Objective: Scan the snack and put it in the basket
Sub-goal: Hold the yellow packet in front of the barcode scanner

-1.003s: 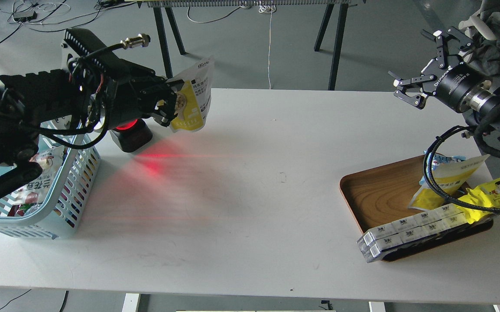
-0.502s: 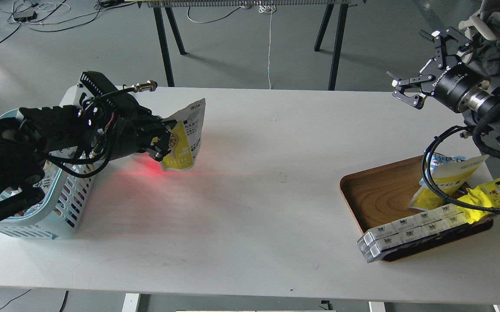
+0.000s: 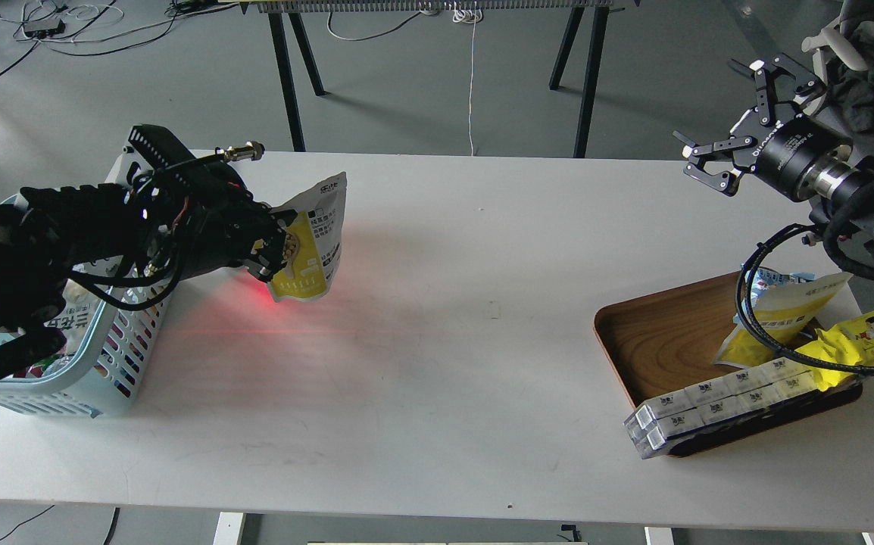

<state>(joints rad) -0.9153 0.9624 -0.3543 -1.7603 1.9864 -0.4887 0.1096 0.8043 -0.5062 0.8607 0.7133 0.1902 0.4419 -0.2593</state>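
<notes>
Our left gripper (image 3: 276, 253) is clamped on the snack (image 3: 310, 241), a small yellow stand-up pouch with a white top and black text. The fingers pinch its left edge, partly covering the round picture of nuts. The pouch hangs upright in the air, tilted slightly, with its bottom edge close above the white table (image 3: 437, 341) near the back left corner. A red glow (image 3: 259, 294) falls on the tabletop just under the pouch and gripper, and a faint red line stretches rightward from it across the surface.

Behind the gripper, our black left arm (image 3: 73, 235) reaches in from the left edge, crossing over the basket (image 3: 115, 356). The basket is light blue with slotted sides and sits at the table's left end, just left of the held pouch. Some packaged goods (image 3: 66, 322) show inside it, though the arm hides most of them.

Our right gripper (image 3: 740, 125) is raised in the air at the far right, above the table's back right corner, with its two fingers spread apart and nothing between them.

Below it, on the right side of the table, sits a brown wooden tray (image 3: 664, 333). In it lie a flat yellow-and-white pouch (image 3: 785, 306), a bright yellow wrapper with a cartoon face (image 3: 865, 337), and a row of small white boxes (image 3: 717, 405) that rests along the tray's front edge, its left end jutting out over the rim. A black cable (image 3: 755, 318) from our right arm loops over the tray.
</notes>
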